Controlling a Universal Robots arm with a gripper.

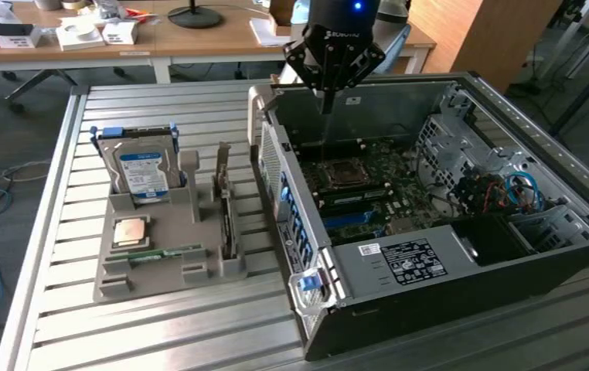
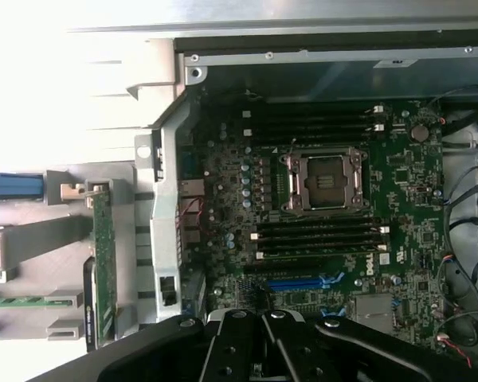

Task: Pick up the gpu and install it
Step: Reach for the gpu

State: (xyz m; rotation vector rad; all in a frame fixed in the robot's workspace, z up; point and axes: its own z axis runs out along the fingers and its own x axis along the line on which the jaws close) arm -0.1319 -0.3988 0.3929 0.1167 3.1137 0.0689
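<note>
Gripper: I am hanging (image 1: 325, 99) over the open computer case (image 1: 542, 259), my fingers pressing together to a point and carrying nothing.
Directly below: I am looking down on the motherboard (image 2: 398, 255), with the bare CPU socket (image 2: 327, 181) and a blue slot (image 2: 303, 282) near my fingertips.
Gpu: it is standing on edge (image 1: 227, 220) in the grey holder (image 1: 186, 232), just beside the case on the exterior view's left. It is well apart from me and untouched.
Between us: the case's side wall is standing between me and the card.
Holder's other parts: a hard drive (image 1: 142, 170) is sitting upright at the far end, and a memory stick (image 1: 165, 253) is lying flat near the front.
Progress: I am judging the pick-up as not yet begun.
Risk, fingers: pressed together like this, they would be pushing the card rather than taking it, and could tip it in its slot.
Risk, wall: crossing low could be clipping the case edge.
Risk, socket: any dip here is endangering the exposed socket.
Risk, mix-up: the green memory stick is sitting close to the card.
</note>
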